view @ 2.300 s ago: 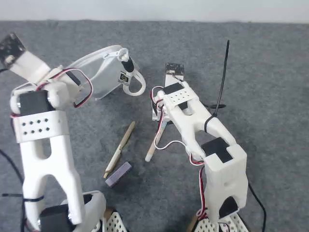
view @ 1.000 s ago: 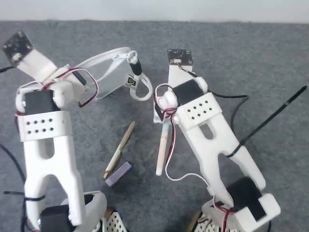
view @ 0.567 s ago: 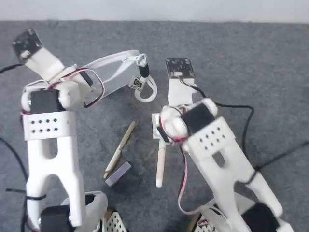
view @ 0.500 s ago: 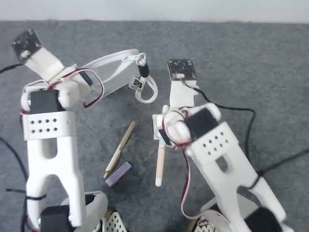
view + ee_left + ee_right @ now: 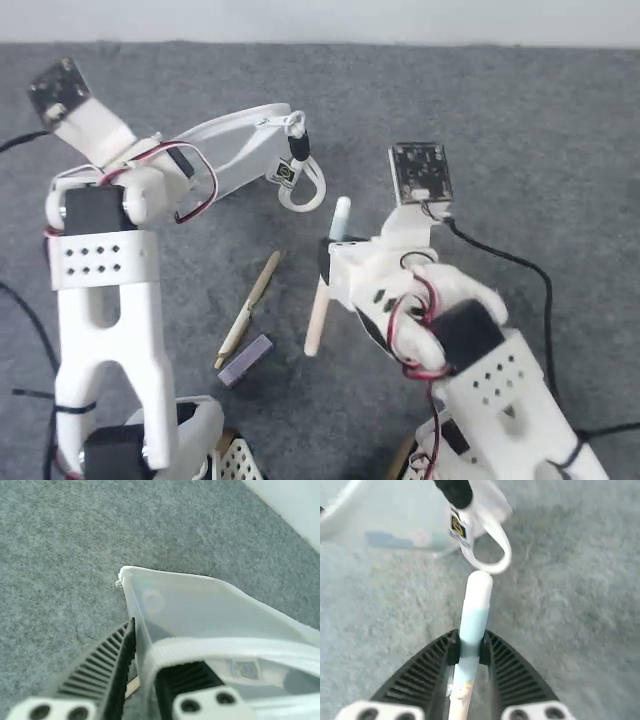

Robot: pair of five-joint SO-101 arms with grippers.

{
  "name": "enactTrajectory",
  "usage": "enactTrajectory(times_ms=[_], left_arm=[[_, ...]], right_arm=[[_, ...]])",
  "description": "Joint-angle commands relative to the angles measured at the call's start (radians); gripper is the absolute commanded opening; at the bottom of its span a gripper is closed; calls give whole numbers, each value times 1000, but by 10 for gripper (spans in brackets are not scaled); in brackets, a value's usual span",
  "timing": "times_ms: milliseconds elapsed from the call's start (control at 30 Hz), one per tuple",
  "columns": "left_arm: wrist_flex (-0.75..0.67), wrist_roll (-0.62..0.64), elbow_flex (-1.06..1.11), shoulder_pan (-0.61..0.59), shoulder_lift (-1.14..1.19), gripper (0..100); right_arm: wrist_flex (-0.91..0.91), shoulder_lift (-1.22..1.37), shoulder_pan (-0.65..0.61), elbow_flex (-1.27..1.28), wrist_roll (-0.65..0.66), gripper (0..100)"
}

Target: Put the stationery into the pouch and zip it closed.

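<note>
We are pinching the rim of the pouch (image 5: pixel 200 610) in the left gripper (image 5: pixel 143 656), apparently to prop its mouth up. The right gripper (image 5: pixel 468 652), closed around the pen (image 5: pixel 476 600), is pointing it there.

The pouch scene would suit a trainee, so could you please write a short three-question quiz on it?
1. True or false: the right gripper is shut on a white and blue pen.
2. What does the left gripper clamp? A) the clear pouch B) a ruler C) nothing
3. Fill in: ___ stationery items lie loose on the grey mat.
Key: 1 true; 2 A; 3 two, the beige pen and the eraser.
</note>
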Motion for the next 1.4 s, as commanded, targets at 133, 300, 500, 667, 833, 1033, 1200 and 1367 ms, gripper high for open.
enactTrajectory(times_ms=[133, 300, 500, 667, 833, 1033, 1200, 1367], left_arm=[[-11, -9, -2, -3, 0, 12], [-11, -9, -2, -5, 0, 12], [-11, -9, -2, -2, 0, 12], [-11, -9, -2, 0, 0, 12], [-11, -9, -2, -2, 0, 12], [-11, -9, -2, -3, 2, 12], [-11, -9, -1, 0, 2, 12], [-11, -9, -1, 0, 2, 12]], right_arm=[[-337, -183, -10, 242, -9, 6], [-461, -300, -10, 359, -9, 6], [-516, -401, -10, 414, -8, 6], [-539, -456, -10, 422, -6, 6], [-601, -484, -10, 422, -6, 6], [-688, -484, -10, 422, -5, 6], [-789, -484, -10, 422, -5, 6], [-987, -475, -4, 422, -3, 6]])
